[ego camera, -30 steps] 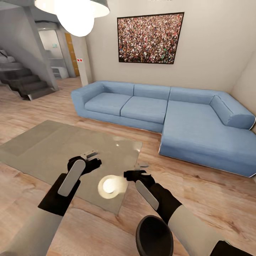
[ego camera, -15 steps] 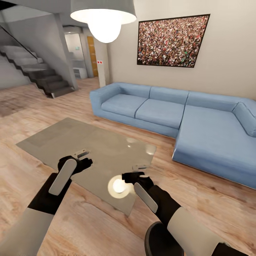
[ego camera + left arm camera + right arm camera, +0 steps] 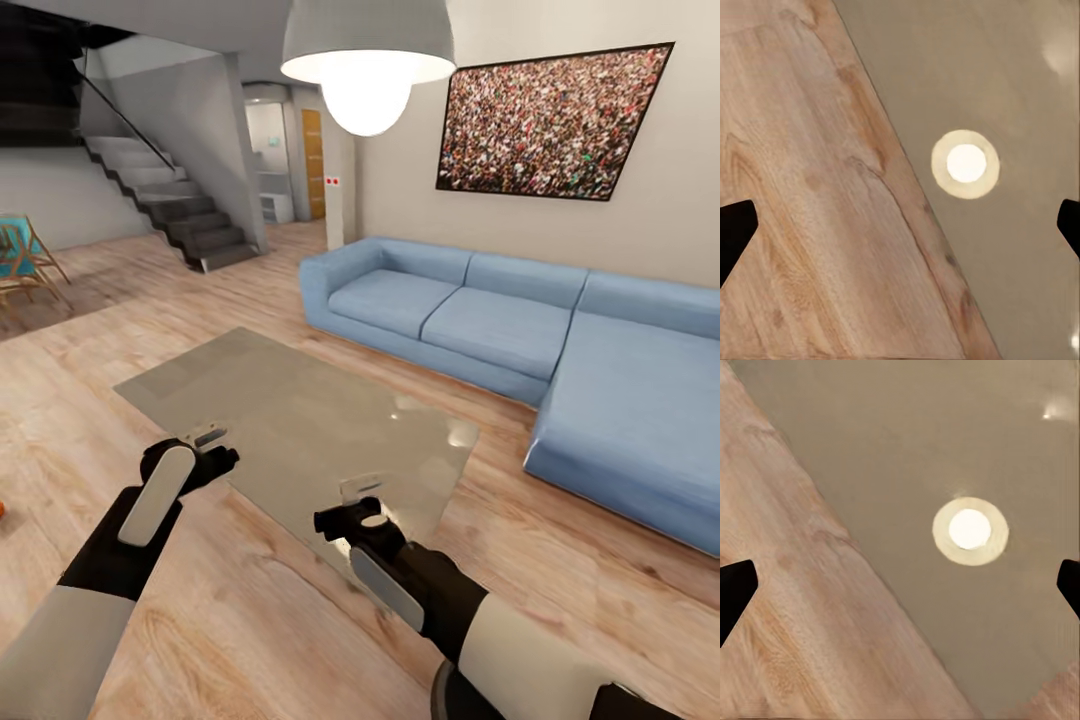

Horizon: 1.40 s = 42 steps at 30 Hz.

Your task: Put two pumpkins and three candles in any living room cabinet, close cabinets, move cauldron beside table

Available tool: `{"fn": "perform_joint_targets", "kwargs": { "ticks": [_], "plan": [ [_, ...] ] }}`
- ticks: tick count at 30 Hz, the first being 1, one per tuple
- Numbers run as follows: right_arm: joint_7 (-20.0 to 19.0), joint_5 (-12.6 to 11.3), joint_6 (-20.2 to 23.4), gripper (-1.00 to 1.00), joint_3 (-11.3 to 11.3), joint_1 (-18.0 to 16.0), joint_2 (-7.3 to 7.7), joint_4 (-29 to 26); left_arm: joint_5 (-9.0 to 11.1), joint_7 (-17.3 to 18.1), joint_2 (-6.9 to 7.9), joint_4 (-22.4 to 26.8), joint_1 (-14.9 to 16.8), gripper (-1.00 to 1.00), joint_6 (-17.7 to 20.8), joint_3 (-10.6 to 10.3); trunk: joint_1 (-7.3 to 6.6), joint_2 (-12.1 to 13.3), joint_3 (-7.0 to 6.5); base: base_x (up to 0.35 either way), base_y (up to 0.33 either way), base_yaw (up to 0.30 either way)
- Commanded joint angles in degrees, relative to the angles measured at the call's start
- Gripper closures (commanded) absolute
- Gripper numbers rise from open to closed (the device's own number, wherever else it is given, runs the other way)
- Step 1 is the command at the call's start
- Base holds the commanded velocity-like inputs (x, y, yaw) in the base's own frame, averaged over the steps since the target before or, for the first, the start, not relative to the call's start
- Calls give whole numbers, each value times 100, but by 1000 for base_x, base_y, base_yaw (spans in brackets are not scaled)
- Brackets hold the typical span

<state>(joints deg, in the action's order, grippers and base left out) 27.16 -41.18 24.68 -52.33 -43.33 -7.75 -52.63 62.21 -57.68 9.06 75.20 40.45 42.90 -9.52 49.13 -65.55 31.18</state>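
The head view has swung left since a second ago: the sofa and picture sit further right, and a folding chair (image 3: 25,262) has come into view at far left. Both arms have shifted left in the view. The left gripper (image 3: 207,438) and right gripper (image 3: 358,491) hang with fingers spread wide, holding nothing, over the near edge of the glass table (image 3: 300,420). A black rounded rim, seemingly the cauldron (image 3: 455,697), shows by the right forearm. Beyond stand the blue sofa (image 3: 500,330), pendant lamp (image 3: 366,60) and stairs (image 3: 180,205).
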Motion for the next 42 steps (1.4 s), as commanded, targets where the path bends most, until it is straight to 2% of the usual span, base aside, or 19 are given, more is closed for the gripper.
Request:
{"fn": "perform_joint_targets", "kwargs": {
  "ticks": [1,4,8,13,18,19,23,26,29,31,32,34,35,37,38,39,42],
  "plan": [
    [0,-2,-53,-100,-97,0,-12,3,1,1,5,-79,-1,-100,-3,42,-23,42,-22,0,0,284],
    [10,-29,-191,-100,-285,0,-29,6,-3,8,11,-409,1,-100,-13,189,-88,162,-87,0,0,284],
    [7,-43,-232,-100,-328,0,-32,17,-22,4,45,-747,11,-100,-24,241,-176,322,-174,0,0,284],
    [1,-35,-243,-100,-358,20,-36,23,-17,10,413,-1055,2,-100,-54,267,-286,523,-282,0,0,284],
    [0,-35,-301,-100,-552,48,-52,70,-26,112,455,-2145,-10,-100,-103,248,-396,724,-390,0,0,284],
    [0,-39,-397,-100,-605,54,-56,151,-25,216,454,-2419,-12,-100,-127,241,-418,764,-412,0,0,284],
    [-2,-47,-670,-100,-695,70,-64,560,-49,716,413,-2976,-19,-100,-275,209,-506,924,-498,0,0,284],
    [-7,-49,-774,-100,-711,105,-67,906,-203,1074,393,-3267,-29,-100,-322,96,-572,1044,-563,0,0,284],
    [-8,-44,-808,-100,-716,199,-62,1101,-355,1582,375,-3610,-34,-100,-361,-167,-638,1165,-628,0,0,284],
    [-8,-27,-828,-100,-717,255,-60,1226,-400,2036,327,-3845,-36,-100,-456,-419,-681,1245,-672,0,0,284],
    [-10,-23,-1068,-100,-719,295,-63,1621,-444,2668,273,-4386,-37,-100,-917,-1122,-703,1285,-693,0,0,284],
    [-15,-22,-1252,-100,-723,302,-66,1904,-443,2849,201,-4774,-39,-100,-1400,-1623,-747,1365,-736,0,0,284],
    [-15,-22,-1291,-100,-722,305,-67,1966,-442,2881,167,-4880,-41,-100,-1528,-1746,-769,1405,-758,0,0,284],
    [-17,-20,-1475,-100,-722,398,-68,2237,-439,3099,-112,-5644,-52,-100,-2213,-2352,-813,1486,-801,0,0,284],
    [-17,-15,-1525,-100,-728,467,-68,2300,-439,3226,-223,-5916,-56,-100,-2400,-2482,-835,1526,-823,0,0,284],
    [-17,-8,-1624,-100,-747,585,-68,2402,-442,3456,-394,-6302,-62,-100,-2649,-2611,-857,1566,-845,0,0,284],
    [-17,-3,-2058,-100,-876,790,-67,2682,-446,3877,-707,-6927,-101,-100,-3085,-2717,-923,1686,-910,0,0,284]
  ]
}}
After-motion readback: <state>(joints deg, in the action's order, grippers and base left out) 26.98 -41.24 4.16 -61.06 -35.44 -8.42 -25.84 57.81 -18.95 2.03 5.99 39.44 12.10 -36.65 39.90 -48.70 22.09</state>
